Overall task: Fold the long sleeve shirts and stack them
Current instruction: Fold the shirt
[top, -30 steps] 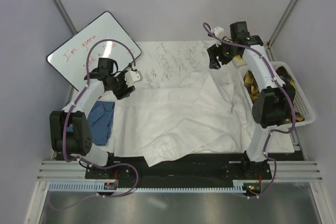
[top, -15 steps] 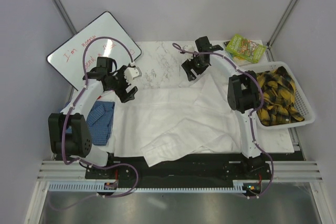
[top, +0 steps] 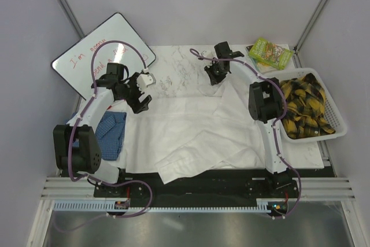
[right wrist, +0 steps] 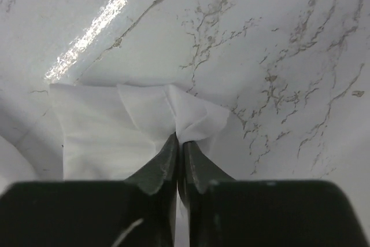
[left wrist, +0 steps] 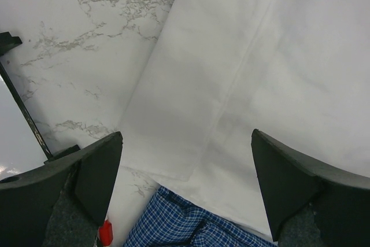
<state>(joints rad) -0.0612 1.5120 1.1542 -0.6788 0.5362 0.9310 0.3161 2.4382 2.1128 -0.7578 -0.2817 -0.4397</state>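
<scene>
The large white shirt (top: 196, 134) lies spread over the marble table, partly folded. A blue checked shirt (top: 111, 133) lies folded at its left edge; its cloth (left wrist: 179, 227) shows low in the left wrist view. My left gripper (top: 141, 93) hovers open over the white shirt's (left wrist: 272, 67) far left corner, nothing between its fingers (left wrist: 98, 166). My right gripper (top: 213, 76) is at the far middle of the table, shut on a pinched corner of the white shirt (right wrist: 191, 121), its jaws pressed together on the cloth.
A whiteboard (top: 101, 53) with red writing leans at the back left. A white basket (top: 334, 130) holding yellow and black plaid cloth stands at the right. A green box (top: 270, 53) lies at the back right. The bare marble table (top: 179, 65) shows behind the shirt.
My right gripper swung from the back right to the far middle and shut on the white shirt's corner. My left gripper opened wider and stayed about where it was.
</scene>
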